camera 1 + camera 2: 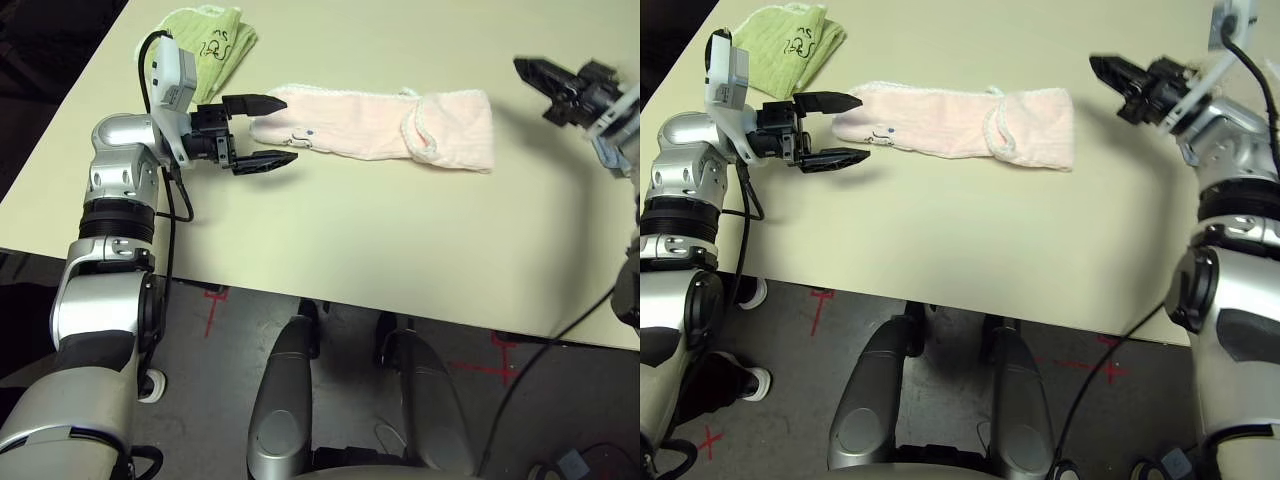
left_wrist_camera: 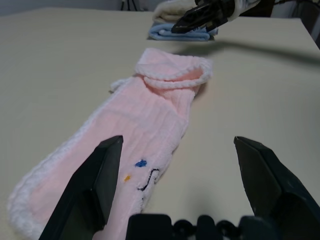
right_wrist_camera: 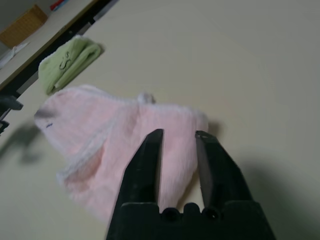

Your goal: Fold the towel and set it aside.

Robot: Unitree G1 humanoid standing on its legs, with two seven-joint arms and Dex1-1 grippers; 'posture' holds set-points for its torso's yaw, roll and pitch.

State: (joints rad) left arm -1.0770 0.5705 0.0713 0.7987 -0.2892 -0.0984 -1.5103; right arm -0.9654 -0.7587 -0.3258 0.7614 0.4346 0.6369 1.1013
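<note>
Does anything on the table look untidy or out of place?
Slightly: the pink towel lies as a long strip, and its end nearer the right hand is doubled back unevenly, showing a curved white trim. Nothing looks spilled or damaged.

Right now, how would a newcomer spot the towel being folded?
Look at the cream table. Between the left gripper and right gripper lies a long pink towel. Its pink colour distinguishes it from the green towel behind the left gripper.
</note>
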